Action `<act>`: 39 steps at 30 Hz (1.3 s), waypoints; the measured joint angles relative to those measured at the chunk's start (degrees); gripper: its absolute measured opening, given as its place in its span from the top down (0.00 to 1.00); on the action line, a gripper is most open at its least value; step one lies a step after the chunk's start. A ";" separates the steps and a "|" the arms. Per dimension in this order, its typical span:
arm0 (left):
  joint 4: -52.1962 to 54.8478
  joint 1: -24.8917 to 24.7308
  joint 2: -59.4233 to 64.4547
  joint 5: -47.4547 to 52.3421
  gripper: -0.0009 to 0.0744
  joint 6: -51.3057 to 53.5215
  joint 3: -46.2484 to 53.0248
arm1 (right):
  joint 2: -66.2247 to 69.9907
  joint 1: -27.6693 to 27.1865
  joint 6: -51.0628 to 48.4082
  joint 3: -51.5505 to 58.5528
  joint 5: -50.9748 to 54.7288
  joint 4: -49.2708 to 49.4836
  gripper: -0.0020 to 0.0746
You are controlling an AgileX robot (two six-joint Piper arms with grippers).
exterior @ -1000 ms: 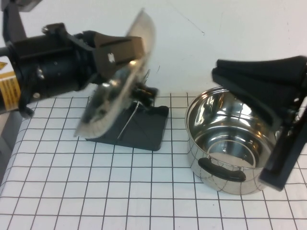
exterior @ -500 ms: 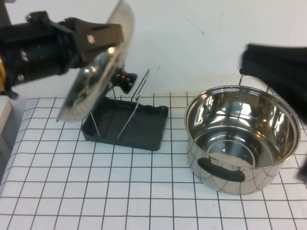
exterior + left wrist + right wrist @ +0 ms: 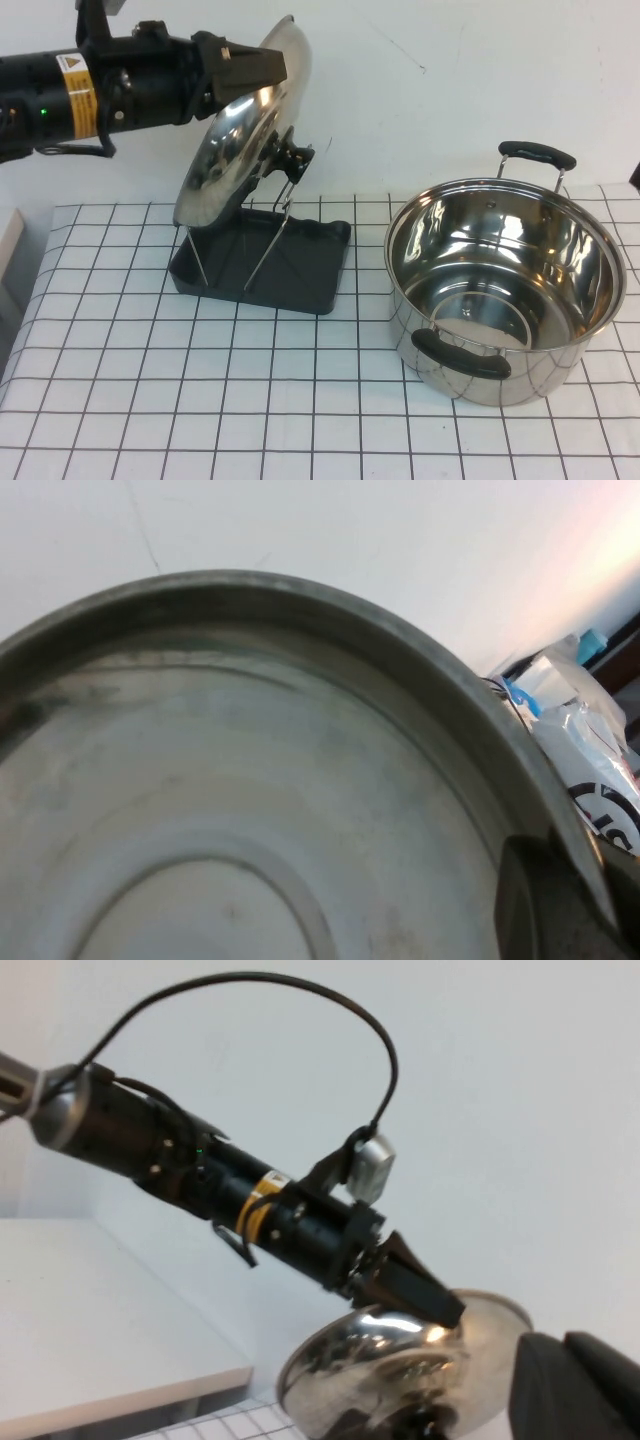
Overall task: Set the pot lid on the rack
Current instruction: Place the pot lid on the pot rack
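The pot lid is tilted nearly on edge, its black knob facing the pot. My left gripper is shut on the lid's upper rim and holds it over the back left of the rack, with the lower rim at the wire loops. I cannot tell whether the lid rests on them. The left wrist view is filled by the lid's underside. The right wrist view shows the lid, the left gripper and my right gripper at the lower right, away from both.
A deep steel pot with two black handles stands open to the right of the rack on the checked mat. A white wall runs behind. Bagged clutter shows past the lid in the left wrist view.
The left arm has swung the lid a little right and brought it over the rack's wire loops. The right arm has pulled back from above the pot and left the high view.
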 joint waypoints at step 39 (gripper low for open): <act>2.20 0.00 11.60 5.51 0.48 1.67 -2.27 | -0.09 0.00 4.88 0.41 -1.23 -2.12 0.98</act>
